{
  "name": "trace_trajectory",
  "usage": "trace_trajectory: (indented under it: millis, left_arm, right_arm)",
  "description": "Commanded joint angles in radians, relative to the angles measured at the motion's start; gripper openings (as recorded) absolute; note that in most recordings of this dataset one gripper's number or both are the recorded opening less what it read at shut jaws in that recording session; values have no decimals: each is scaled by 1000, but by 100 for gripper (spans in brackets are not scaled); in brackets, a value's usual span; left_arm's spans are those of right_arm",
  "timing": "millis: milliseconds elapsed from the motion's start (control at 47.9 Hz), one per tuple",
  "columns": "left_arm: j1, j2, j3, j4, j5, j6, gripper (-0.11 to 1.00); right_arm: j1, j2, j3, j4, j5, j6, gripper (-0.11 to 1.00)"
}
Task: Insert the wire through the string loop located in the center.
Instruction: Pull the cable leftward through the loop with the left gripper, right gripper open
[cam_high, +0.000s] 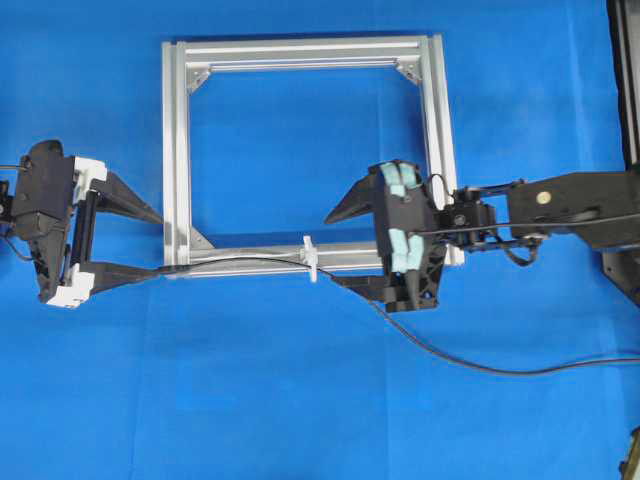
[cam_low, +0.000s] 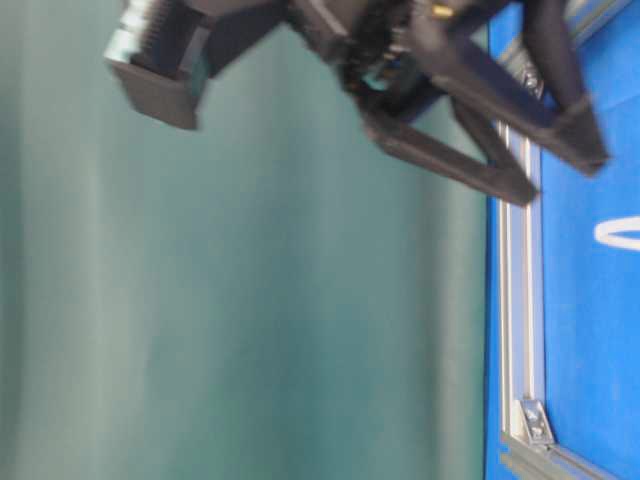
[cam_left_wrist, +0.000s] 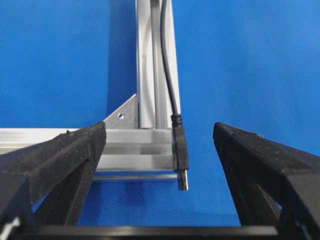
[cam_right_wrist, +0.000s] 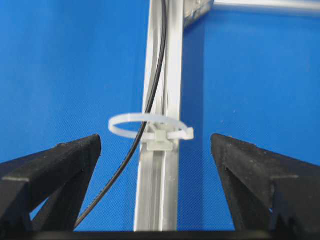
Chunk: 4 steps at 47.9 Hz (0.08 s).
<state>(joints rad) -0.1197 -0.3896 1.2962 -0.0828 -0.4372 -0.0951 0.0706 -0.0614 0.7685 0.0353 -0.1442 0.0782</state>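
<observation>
- The wire (cam_high: 250, 258) lies along the near bar of the silver frame (cam_high: 176, 150) and goes right through the string loop (cam_high: 311, 258).
- In the right wrist view, the wire (cam_right_wrist: 150, 100) passes inside the white loop (cam_right_wrist: 150, 126), which stands up on the bar like a little ring.
- The plug end of the wire (cam_left_wrist: 181, 155) lies on the corner of the frame (cam_left_wrist: 125, 142), with its shiny tip poking just past the edge.
- The plug sits between the two black fingers of the left gripper (cam_left_wrist: 160, 137), nearer the right one. It touches neither finger.
- The left gripper (cam_high: 160, 245) has its jaws wide apart and holds nothing. It points flat toward the left side of the frame, with one fingertip near the corner where the plug lies.
- The right gripper (cam_high: 335, 245) also has its jaws wide apart and holds nothing. It points toward the loop from the right side.
- In the right wrist view the loop sits in the middle between the right gripper's (cam_right_wrist: 156, 142) two fingers, not touching them.
- The rest of the wire runs under the right gripper and trails away across the blue table (cam_high: 300, 400) to the right edge.
- The right arm (cam_high: 570, 205) reaches in flat from the right side.
- The table-level view is blurry. It shows a dark gripper (cam_low: 555, 170) with spread fingers over the frame (cam_low: 520, 300).
</observation>
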Motion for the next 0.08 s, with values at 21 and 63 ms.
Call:
trace_trajectory:
  millis: [21, 63]
  left_arm:
    - [14, -55, -23, 2, 43, 0, 91]
    - [17, -71, -23, 3, 55, -2, 91]
  right_arm:
    - [3, -61, -2, -3, 11, 2, 97]
    - [2, -72, 0, -2, 15, 2, 97]
